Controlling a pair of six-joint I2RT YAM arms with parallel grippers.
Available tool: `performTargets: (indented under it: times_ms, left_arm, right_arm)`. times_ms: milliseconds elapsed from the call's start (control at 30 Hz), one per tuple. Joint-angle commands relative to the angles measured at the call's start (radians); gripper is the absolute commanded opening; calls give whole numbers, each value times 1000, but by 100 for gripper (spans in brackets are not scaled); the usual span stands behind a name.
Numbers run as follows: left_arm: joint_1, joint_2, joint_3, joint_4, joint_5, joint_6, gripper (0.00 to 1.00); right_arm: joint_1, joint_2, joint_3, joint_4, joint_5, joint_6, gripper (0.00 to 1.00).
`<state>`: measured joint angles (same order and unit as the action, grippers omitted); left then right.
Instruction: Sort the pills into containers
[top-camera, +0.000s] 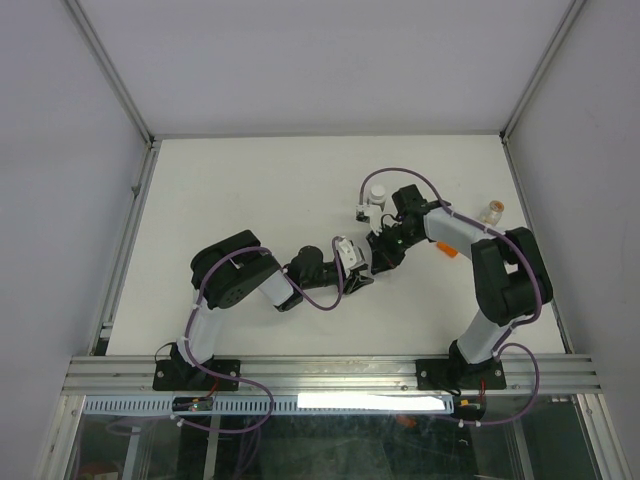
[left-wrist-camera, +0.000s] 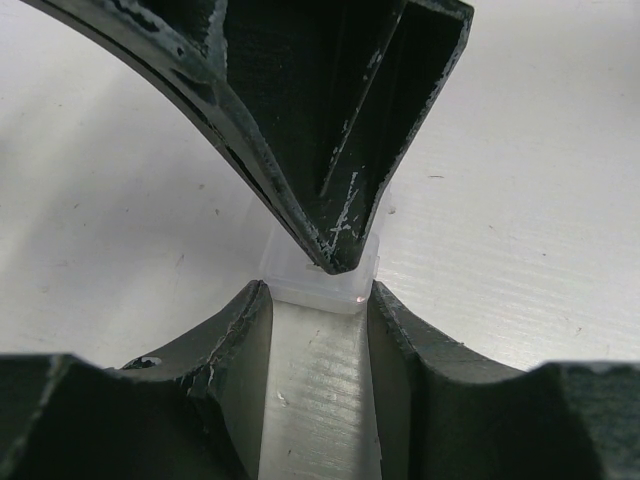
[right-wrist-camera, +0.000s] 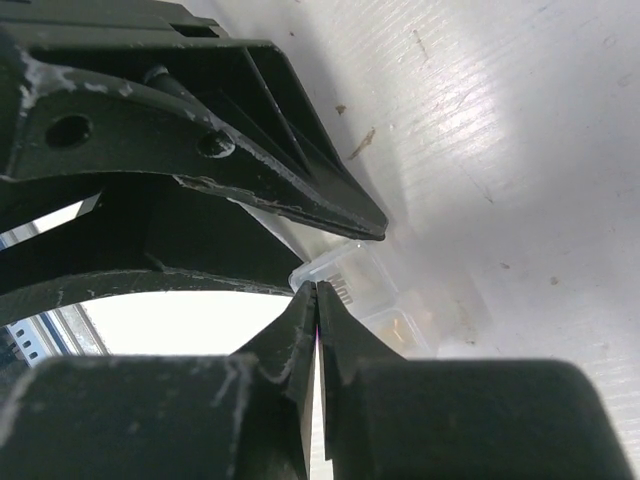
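The flat clear two-cell box (left-wrist-camera: 318, 285) lies on the white table, pinched between my left gripper's (left-wrist-camera: 320, 300) two fingertips. It also shows in the right wrist view (right-wrist-camera: 372, 300), with tan bits dimly visible inside a cell. My right gripper (right-wrist-camera: 317, 292) is shut, its tips pressed together right at the box's near corner rim. I cannot tell if any of the rim is between them. In the top view the two grippers (top-camera: 372, 265) meet mid-table and hide the box. The tan-orange vial (top-camera: 491, 212) stands upright at the far right, apart from both grippers.
A white bottle (top-camera: 375, 194) stands just behind the right gripper's wrist. A small orange thing (top-camera: 448, 251) shows beside the right forearm. Grey walls with metal rails bound the table on the left, back and right.
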<state>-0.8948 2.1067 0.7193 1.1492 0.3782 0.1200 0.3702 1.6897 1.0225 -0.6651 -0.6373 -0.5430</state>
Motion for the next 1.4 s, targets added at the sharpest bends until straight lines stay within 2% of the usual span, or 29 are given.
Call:
performTargets:
  times_ms: [0,67,200,500,667,767,1133,1367]
  left_arm:
    - [6,-2,20,32,33,-4,34]
    - [7,-7,19,31,29,-8,35]
    - [6,-23,14,21,19,-18,46]
    - [7,-73,-15,20,-14,-42,76]
    - [7,-146,-68,18,-37,-69,84]
    - [7,-223,-100,-11,-34,-92,86]
    - [54,-529,-39,-421,12,-237,87]
    - [145,-711,-20,-519,51,-316,88]
  right_arm:
    - [-3,-24,9,-4,4,-22,5]
    - [-11,-41,19,-28,-63,-44,6]
    - [-38,-76,26,-63,-164,-84,8]
    - [-104,-120,22,-98,-226,-128,10]
    - [-142,-156,22,-112,-254,-146,10]
    - [-175,-180,22,-121,-272,-160,11]
    - [-312,-305,28,-180,-375,-226,21]
    - [-440,-405,58,-223,-476,-240,30]
